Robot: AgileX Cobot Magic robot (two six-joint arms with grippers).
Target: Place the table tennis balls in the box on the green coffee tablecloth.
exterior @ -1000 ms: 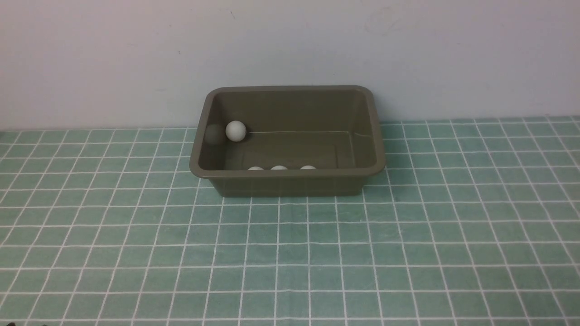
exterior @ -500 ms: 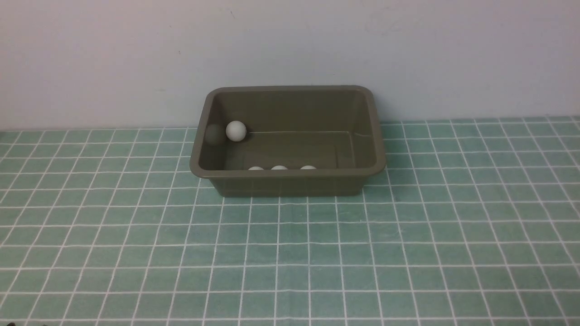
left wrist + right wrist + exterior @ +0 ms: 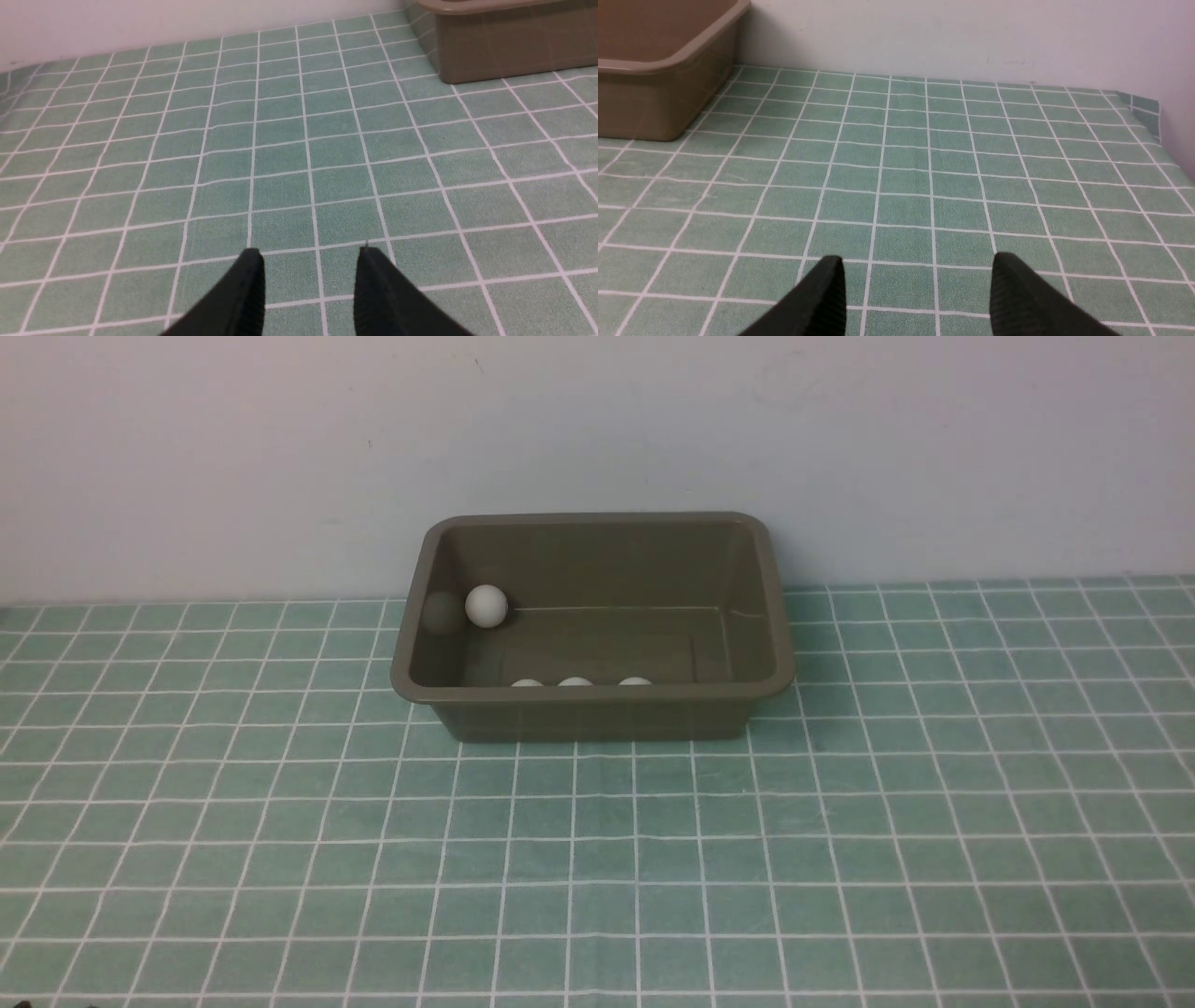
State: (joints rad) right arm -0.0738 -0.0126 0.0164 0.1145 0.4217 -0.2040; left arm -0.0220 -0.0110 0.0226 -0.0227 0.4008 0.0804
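Balls (image 3: 486,607) apparently all boxed, placing step seemingly done, both pincers (image 3: 309,253) (image 3: 920,260) parted and empty, no further move needed.

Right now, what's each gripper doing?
Left gripper: open, fingers apart, holding nothing.
Right gripper: open, fingers apart, nothing between them.
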